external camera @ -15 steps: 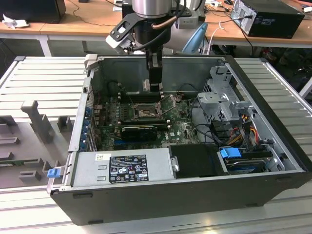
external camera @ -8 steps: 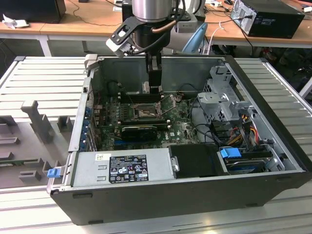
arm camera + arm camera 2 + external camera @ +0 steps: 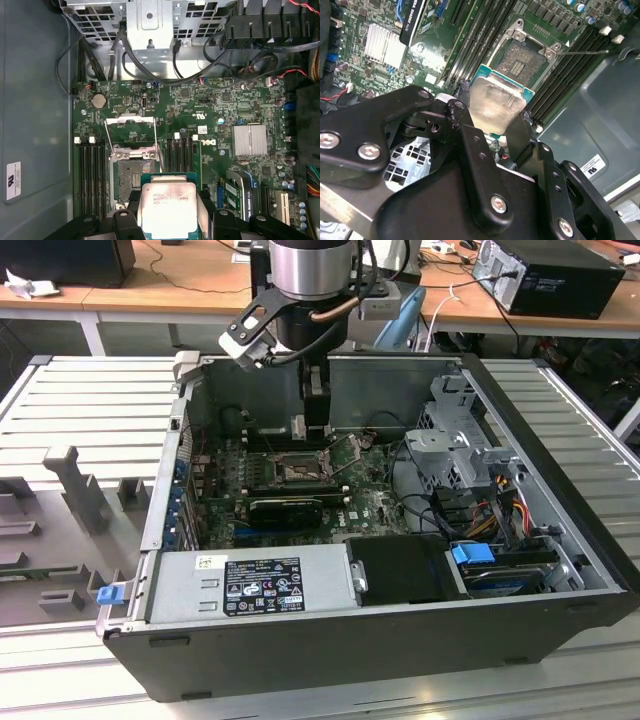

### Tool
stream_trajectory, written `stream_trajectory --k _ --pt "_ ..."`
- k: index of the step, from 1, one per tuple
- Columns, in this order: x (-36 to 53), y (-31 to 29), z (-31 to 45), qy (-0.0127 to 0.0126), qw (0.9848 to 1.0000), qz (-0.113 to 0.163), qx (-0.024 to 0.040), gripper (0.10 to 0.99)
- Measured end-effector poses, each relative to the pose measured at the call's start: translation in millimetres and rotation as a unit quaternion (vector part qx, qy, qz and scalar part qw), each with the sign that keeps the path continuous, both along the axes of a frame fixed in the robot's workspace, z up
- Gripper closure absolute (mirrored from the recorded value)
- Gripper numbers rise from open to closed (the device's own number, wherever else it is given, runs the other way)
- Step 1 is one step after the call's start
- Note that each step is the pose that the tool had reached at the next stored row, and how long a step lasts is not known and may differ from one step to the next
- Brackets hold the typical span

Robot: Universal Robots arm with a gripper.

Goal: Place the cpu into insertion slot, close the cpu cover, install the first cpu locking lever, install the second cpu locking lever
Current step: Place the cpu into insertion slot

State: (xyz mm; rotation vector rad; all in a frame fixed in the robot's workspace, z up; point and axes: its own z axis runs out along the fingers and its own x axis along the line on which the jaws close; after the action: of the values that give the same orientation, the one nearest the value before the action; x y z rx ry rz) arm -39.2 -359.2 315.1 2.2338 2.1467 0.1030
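The hand (image 3: pixel 495 106) gripped the cpu (image 3: pixel 494 99) by two opposite edges, its black fingers (image 3: pixel 462 90) closed narrowly on the chip with the silvery face turned outward. In the first wrist view the hand (image 3: pixel 170 222) carried the cpu (image 3: pixel 167 207) so that it overlapped one edge of the insertion slot (image 3: pixel 127 180). The second wrist view showed the chip raised off the board, short of the insertion slot (image 3: pixel 522 60), which lay bare with its dark centre exposed. Just past the slot, the first wrist view showed the cpu cover (image 3: pixel 131 119) swung open on its hinge. The second wrist view gave a thin wire lever (image 3: pixel 585 51) standing out from the socket's side. Memory slots (image 3: pixel 90 170) flanked the socket on the green motherboard (image 3: pixel 200 100), with a ribbed silver heatsink (image 3: pixel 249 140) farther along. The exterior view added the setting: the arm (image 3: pixel 310 265) stood over the insertion slot (image 3: pixel 297 472) inside an open computer case (image 3: pixel 400 640) that lay on a slatted table (image 3: pixel 60 390).
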Motion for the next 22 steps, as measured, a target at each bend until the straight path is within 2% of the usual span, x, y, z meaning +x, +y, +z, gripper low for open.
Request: stream_trajectory --k 6,10,13,18,22 --pt "0.0 0.0 -6.6 0.0 1.0 0.0 0.0003 0.561" --pt "0.0 0.1 -17.1 0.0 1.0 0.002 0.0004 0.561" --pt "-0.8 0.2 -24.3 0.0 0.9999 0.017 0.0012 0.561" --pt "-1.1 0.4 -32.1 0.0025 0.9997 0.025 0.0017 0.561" --pt "-1.0 0.5 -36.8 0.0033 0.9996 0.029 0.0016 0.561"
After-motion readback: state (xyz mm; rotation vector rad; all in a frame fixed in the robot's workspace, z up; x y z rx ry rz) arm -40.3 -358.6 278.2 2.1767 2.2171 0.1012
